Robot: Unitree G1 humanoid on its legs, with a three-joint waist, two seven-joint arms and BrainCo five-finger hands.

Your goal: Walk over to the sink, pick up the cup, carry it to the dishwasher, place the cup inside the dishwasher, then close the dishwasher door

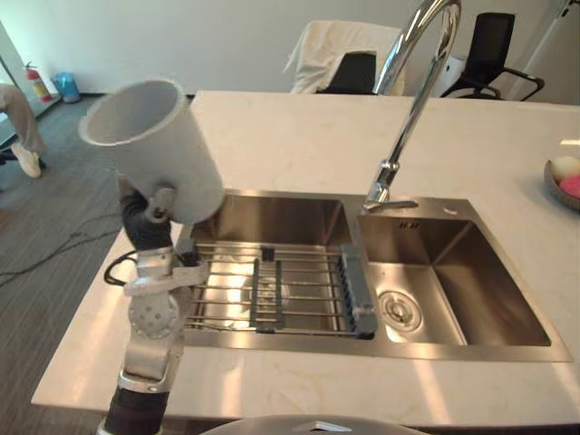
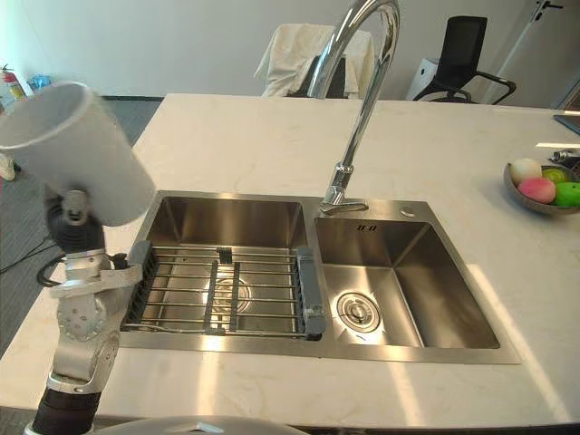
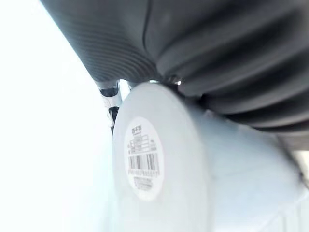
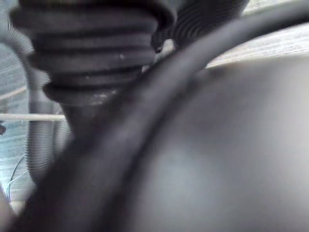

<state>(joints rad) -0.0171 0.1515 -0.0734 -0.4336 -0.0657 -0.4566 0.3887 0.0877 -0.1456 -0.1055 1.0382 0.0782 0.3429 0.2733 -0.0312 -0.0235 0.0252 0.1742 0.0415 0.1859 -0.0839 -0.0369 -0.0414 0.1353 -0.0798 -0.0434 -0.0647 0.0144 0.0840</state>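
A white cup (image 1: 154, 149) is held up in the air, tilted with its mouth toward the upper left, over the left end of the steel sink (image 1: 494, 299). My left hand (image 1: 145, 217) is below and behind the cup, shut on it, with a fingertip showing against its lower side. In the left wrist view the cup's base (image 3: 145, 159) with a barcode sticker sits right under the hand's dark cover (image 3: 217, 48). The right wrist view has my right hand's dark ribbed cover (image 4: 91, 53) close up.
A wire rack (image 1: 272, 290) lies across the sink's left basin. A tall curved faucet (image 1: 408, 118) rises behind the divider. A fruit bowl (image 2: 542, 186) sits at the counter's right. Chairs (image 1: 489, 45) stand beyond the counter, and a person's leg (image 1: 23, 127) is far left.
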